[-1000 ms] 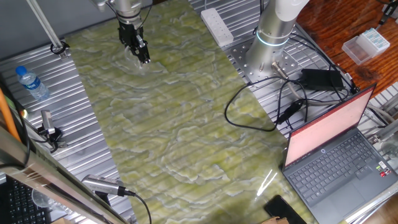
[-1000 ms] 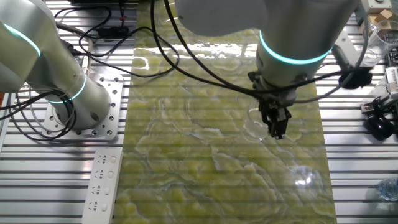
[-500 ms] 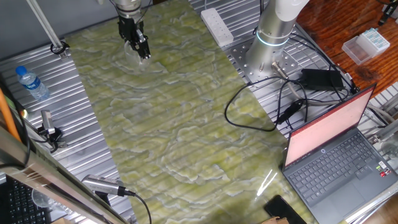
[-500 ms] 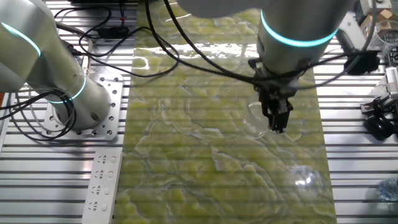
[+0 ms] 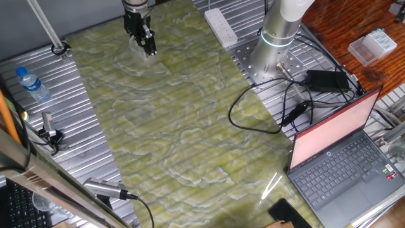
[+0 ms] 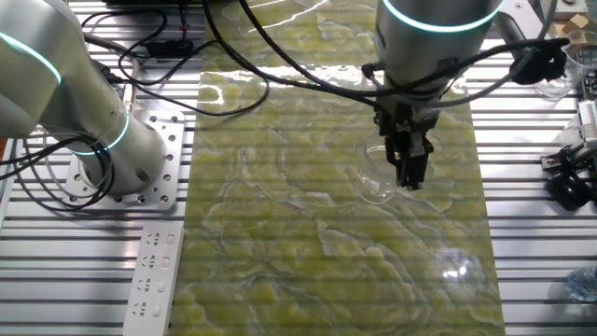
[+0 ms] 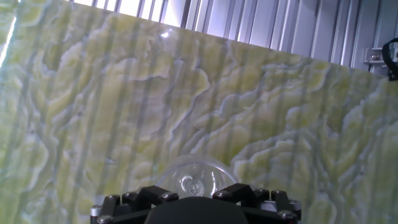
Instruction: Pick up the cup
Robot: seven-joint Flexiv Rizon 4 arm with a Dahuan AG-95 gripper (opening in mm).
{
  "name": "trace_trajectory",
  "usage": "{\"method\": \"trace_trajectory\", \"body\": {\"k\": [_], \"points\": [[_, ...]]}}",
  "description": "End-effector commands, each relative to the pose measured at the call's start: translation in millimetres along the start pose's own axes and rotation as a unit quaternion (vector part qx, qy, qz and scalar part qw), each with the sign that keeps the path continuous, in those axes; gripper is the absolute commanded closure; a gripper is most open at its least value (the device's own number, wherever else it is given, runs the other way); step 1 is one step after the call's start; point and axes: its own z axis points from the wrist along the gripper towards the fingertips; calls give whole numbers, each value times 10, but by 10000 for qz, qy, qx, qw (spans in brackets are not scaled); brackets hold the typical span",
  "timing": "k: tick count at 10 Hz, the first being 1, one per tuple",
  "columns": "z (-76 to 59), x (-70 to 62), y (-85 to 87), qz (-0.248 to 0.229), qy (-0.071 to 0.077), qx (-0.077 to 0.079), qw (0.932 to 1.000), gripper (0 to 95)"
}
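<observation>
cup: the little clear tumbler (image 6: 377,175) is pinched at its rim by the fingers. It hangs a bit tilted well above the green marbled mat, and you can see its round wall sticking out to the side of the fingers in the other fixed view. In one fixed view it's only a faint glassy blob (image 5: 138,44) next to the black fingers. In the hand view its round bottom (image 7: 194,179) shows right at the lower edge, tucked against the black hand body.

fingers: the gripper (image 6: 411,173) points straight down, jaws narrow and closed onto the cup's wall. From one fixed view it sits (image 5: 149,47) near the far end of the mat. The fingertips themselves aren't visible in the hand view, only the black housing.

desk: ribbed metal slats (image 5: 95,149) with the green marbled mat (image 5: 183,126) laid down the middle. The mat fills most of the hand view too (image 7: 186,99).

other stuff: water bottle with a blue cap (image 5: 31,84) lying on the slats, well apart from the cup. White power strip (image 5: 220,25) beside the arm's base (image 5: 273,50). Open laptop with a pinkish screen (image 5: 345,149) at the near corner, black power brick (image 5: 328,79) and cables just behind it.
</observation>
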Motion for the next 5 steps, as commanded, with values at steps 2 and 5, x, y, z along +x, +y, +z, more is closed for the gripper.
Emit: {"method": "trace_trajectory", "body": {"k": [2, 5], "points": [[0, -9, -1, -102, -88, -36, 9999, 950], [0, -9, -1, -72, -144, -57, 9999, 950]]}}
